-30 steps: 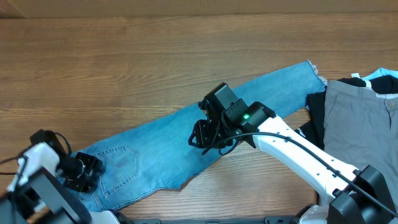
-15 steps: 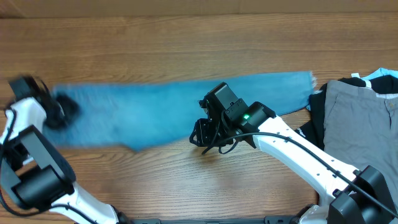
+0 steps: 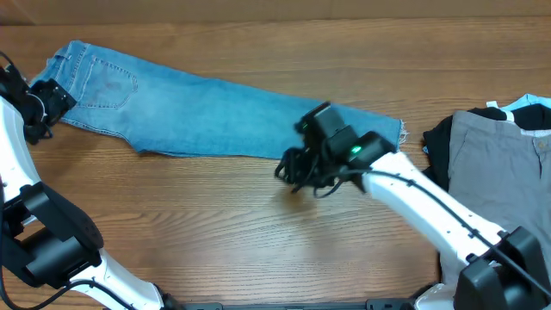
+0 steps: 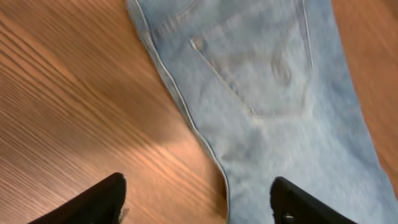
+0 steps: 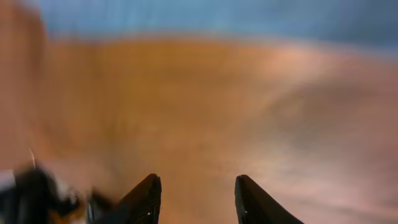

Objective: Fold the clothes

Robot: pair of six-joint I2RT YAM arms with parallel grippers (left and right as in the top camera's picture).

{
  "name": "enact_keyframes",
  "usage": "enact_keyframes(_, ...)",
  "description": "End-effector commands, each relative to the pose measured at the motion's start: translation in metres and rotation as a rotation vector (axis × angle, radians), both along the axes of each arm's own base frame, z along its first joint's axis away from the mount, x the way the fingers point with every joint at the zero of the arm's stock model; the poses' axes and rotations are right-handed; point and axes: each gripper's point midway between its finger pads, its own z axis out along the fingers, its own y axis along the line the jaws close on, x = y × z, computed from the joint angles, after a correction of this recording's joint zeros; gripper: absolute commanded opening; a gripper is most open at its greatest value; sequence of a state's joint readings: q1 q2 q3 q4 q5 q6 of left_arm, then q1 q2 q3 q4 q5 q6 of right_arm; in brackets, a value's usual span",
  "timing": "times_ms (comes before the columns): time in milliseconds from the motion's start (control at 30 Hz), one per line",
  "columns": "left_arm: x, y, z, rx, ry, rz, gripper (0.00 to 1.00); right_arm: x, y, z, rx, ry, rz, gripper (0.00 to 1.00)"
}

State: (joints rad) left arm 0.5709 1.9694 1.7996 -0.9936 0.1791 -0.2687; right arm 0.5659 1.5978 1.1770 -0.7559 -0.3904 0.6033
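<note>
The clothes, light-blue jeans [image 3: 215, 116], lie flat and stretched out, with the waist at the far left and the frayed hem [image 3: 400, 133] toward the right. A back pocket [image 4: 261, 68] faces up. My left gripper [image 3: 47, 102] hovers at the waist end. In the left wrist view it [image 4: 199, 180] is open, straddling the jeans' side seam and holding nothing. My right gripper [image 3: 293, 172] is just off the near edge of the leg. It [image 5: 198, 178] stands open over bare wood in a blurred view, with the jeans [image 5: 217, 15] a blue band ahead.
A pile of other garments lies at the right edge: a grey one [image 3: 499, 172] over a black one [image 3: 439, 164], with a light-blue scrap [image 3: 529, 103] behind. The wooden table [image 3: 215, 232] shows bare in front of the jeans.
The waist end swung from near left to far left with my left gripper, which has let go and opened. The leg moved out from under my right gripper, leaving it over bare wood, opened a little.
</note>
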Motion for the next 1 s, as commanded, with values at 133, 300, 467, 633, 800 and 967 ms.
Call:
enact_keyframes(133,0.005,-0.056,0.019,-0.118,-0.059,-0.235,0.71,0.084,-0.112,-0.031,-0.073,0.037,-0.401,0.36)
enact_keyframes(300,-0.006,-0.081,0.057,-0.036,-0.074,-0.300,0.73,0.087,-0.176,-0.081,-0.142,0.208,-0.570,0.38)
enact_keyframes(467,-0.016,-0.094,0.074,0.057,-0.053,-0.338,0.76,0.082,-0.234,-0.092,-0.211,0.250,-0.674,0.50)
enact_keyframes(633,-0.019,-0.108,0.071,0.053,-0.017,-0.367,0.77,0.068,-0.255,-0.089,-0.132,0.280,-0.592,0.57)
enact_keyframes(800,-0.021,-0.114,0.069,0.044,-0.004,-0.380,0.77,0.061,-0.252,-0.095,-0.099,0.279,-0.548,0.63)
enact_keyframes(967,-0.028,-0.117,0.066,0.024,0.027,-0.381,0.77,0.058,-0.237,-0.113,-0.052,0.253,-0.530,0.65)
